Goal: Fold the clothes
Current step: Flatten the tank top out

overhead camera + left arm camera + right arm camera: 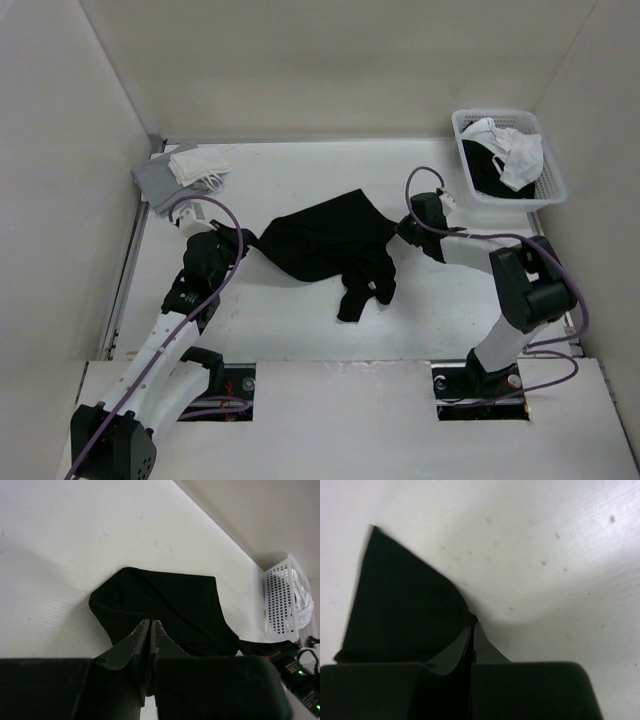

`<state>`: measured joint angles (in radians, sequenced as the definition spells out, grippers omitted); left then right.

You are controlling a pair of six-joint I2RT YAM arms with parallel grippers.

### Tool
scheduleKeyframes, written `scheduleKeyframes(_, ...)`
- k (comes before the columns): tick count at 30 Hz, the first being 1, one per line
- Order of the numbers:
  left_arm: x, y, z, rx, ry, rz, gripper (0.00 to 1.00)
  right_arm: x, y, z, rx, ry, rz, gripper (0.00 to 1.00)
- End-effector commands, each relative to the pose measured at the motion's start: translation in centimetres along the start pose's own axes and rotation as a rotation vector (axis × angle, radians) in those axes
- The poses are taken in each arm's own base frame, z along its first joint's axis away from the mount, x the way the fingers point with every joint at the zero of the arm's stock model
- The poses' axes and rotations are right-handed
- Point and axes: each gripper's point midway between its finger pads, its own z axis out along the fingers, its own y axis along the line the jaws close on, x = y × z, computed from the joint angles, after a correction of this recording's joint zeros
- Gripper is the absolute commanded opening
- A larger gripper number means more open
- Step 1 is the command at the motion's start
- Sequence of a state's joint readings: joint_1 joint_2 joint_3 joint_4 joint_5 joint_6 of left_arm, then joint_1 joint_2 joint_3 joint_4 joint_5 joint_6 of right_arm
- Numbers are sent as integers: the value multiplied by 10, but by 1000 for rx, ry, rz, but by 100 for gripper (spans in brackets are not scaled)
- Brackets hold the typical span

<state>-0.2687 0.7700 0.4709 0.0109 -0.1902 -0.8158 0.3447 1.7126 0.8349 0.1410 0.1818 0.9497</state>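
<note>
Left gripper (151, 626): jaws pinched tight together. From my wrist cam the fingers (134, 641) are clamped on the edge of the black shirt (325, 240), and the fabric fans out ahead of the tips.
Right gripper (473, 629): same deal, squeezed together with no gap I can see. A corner of the shirt runs right into the tips on the left side, with bare white surface to the right of them.
Shirt: sitting mid-table between my two arms. From overhead the left gripper has its left end, drawn out to a point, and the right gripper has its right edge. The main body looks spread fairly flat, and a bunched, crumpled bit trails off toward the near side. Can't tell front from back from here.
Table (300, 170): white, and the shirt lies on it about halfway across.
Far left corner: a grey garment (152, 182) lying flat with a white garment (198, 165) overlapping its right side, both well apart from the shirt.
Basket (520, 203): white slatted plastic, far right corner, beyond my right arm. It also shows at the edge of the left wrist view.
Basket contents: white cloth (515, 155) heaped over something black (485, 172). I can't make out what kind of garments these are.
</note>
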Motion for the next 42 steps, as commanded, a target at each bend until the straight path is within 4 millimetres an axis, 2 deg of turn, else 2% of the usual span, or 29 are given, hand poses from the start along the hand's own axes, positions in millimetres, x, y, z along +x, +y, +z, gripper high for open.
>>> scheduleKeyframes(1, -41, -46, 0, 110, -102, -64, 3, -96, 93, -82, -250, -330, -65, 0)
scheduleKeyframes(2, -51, -56, -2, 130, -123, -73, 3, -113, 107, -110, -281, -394, -91, 0)
scheduleKeyframes(3, -74, -74, -9, 166, -174, -93, 3, -140, 125, -164, -326, -494, -126, 0)
scheduleKeyframes(4, -92, -88, -16, 192, -219, -108, 3, -153, 134, -196, -352, -546, -147, 0)
scheduleKeyframes(5, -99, -93, -20, 203, -236, -114, 3, -161, 139, -218, -373, -579, -157, 0)
scheduleKeyframes(8, -131, -116, -39, 250, -315, -129, 3, -186, 150, -306, -471, -702, -168, 0)
scheduleKeyframes(9, -152, -129, -54, 275, -369, -135, 3, -194, 150, -341, -507, -748, -162, 0)
scheduleKeyframes(10, -164, -136, -63, 290, -402, -134, 3, -200, 150, -371, -544, -784, -154, 0)
scheduleKeyframes(12, -178, -143, -75, 304, -440, -128, 3, -207, 148, -410, -589, -822, -146, 0)
scheduleKeyframes(14, -206, -156, -106, 340, -511, -137, 3, -208, 147, -453, -662, -830, -127, 0)
scheduleKeyframes(15, -217, -158, -121, 347, -542, -127, 3, -202, 150, -467, -708, -809, -128, 0)
scheduleKeyframes(17, -223, -156, -135, 348, -564, -118, 3, -195, 151, -471, -729, -785, -135, 0)
scheduleKeyframes(19, -219, -144, -140, 333, -580, -95, 3, -190, 154, -459, -693, -778, -164, 1)
scheduleKeyframes(22, -203, -130, -130, 291, -540, -74, 3, -190, 162, -443, -663, -785, -179, 1)
scheduleKeyframes(23, -196, -123, -122, 264, -518, -69, 3, -193, 176, -420, -642, -792, -207, 1)
scheduleKeyframes(27, -189, -121, -105, 255, -499, -69, 3, -200, 227, -350, -655, -690, -227, 0)
scheduleKeyframes(28, -187, -121, -100, 251, -497, -69, 3, -202, 246, -333, -678, -643, -226, 0)
scheduleKeyframes(30, -186, -120, -87, 240, -495, -68, 3, -209, 279, -321, -739, -600, -227, 0)
scheduleKeyframes(31, -186, -120, -83, 236, -494, -70, 3, -216, 298, -322, -771, -599, -232, 0)
scheduleKeyframes(33, -187, -122, -79, 238, -491, -77, 2, -226, 322, -334, -819, -590, -237, 0)
scheduleKeyframes(34, -189, -124, -79, 243, -493, -79, 2, -230, 330, -343, -836, -581, -239, 0)
scheduleKeyframes(35, -189, -125, -80, 249, -494, -76, 2, -235, 338, -362, -869, -583, -239, 0)
scheduleKeyframes(37, -189, -123, -83, 248, -497, -71, 2, -243, 339, -392, -910, -622, -245, 0)
scheduleKeyframes(38, -187, -120, -85, 244, -497, -70, 2, -241, 335, -408, -932, -627, -249, 1)
scheduleKeyframes(42, -181, -111, -91, 237, -503, -73, 2, -206, 306, -449, -1001, -622, -278, 1)
